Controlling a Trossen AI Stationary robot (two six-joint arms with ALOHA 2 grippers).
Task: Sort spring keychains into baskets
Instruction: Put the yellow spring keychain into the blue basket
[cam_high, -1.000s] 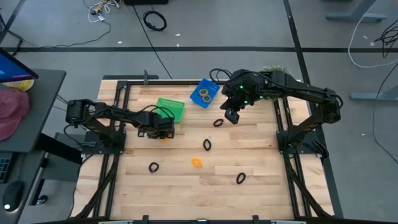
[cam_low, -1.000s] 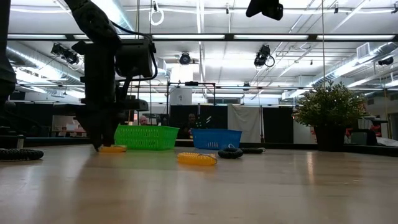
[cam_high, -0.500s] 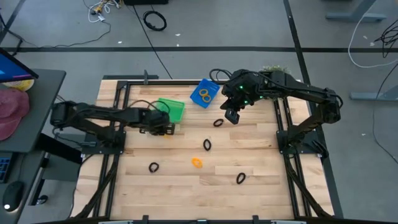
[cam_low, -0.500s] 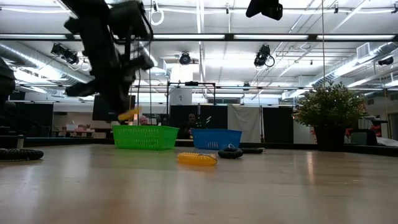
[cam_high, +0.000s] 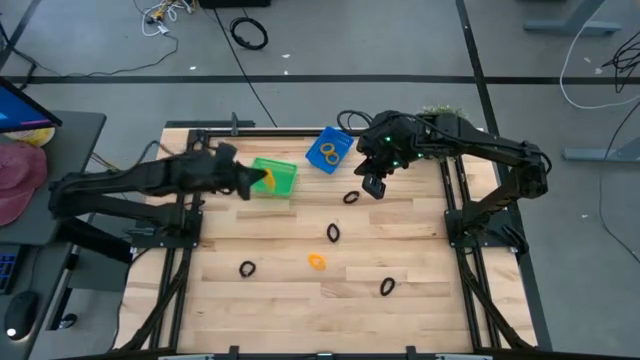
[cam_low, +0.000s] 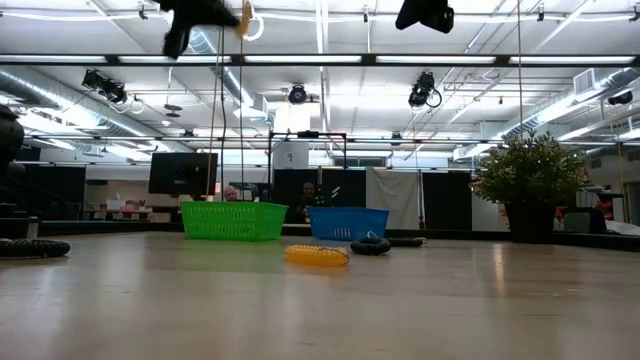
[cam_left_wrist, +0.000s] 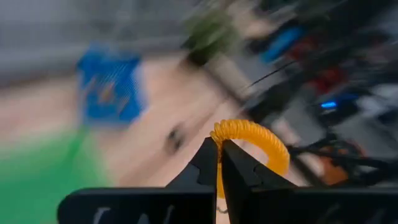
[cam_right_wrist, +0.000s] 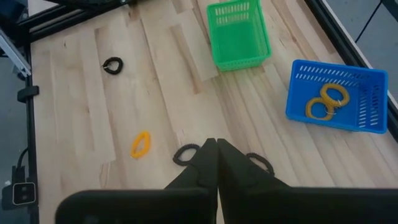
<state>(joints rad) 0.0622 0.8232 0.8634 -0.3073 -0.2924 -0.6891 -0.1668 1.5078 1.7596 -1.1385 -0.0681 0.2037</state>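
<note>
A potted plant (cam_low: 531, 186) stands at the table's (cam_high: 290, 300) far right corner.

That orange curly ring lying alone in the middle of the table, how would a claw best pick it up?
Probably from straight above, pinching one side of the orange ring across its coil. It lies flat on the table, with bare wood all around it.

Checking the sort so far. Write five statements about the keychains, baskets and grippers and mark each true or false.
1. The left gripper is shut on an orange keychain. True.
2. The blue basket holds two black keychains. False: two orange ones.
3. The green basket looks empty. True.
4. The right gripper carries a keychain. False: shut, holding nothing.
5. One orange keychain lies on the table. True.
</note>
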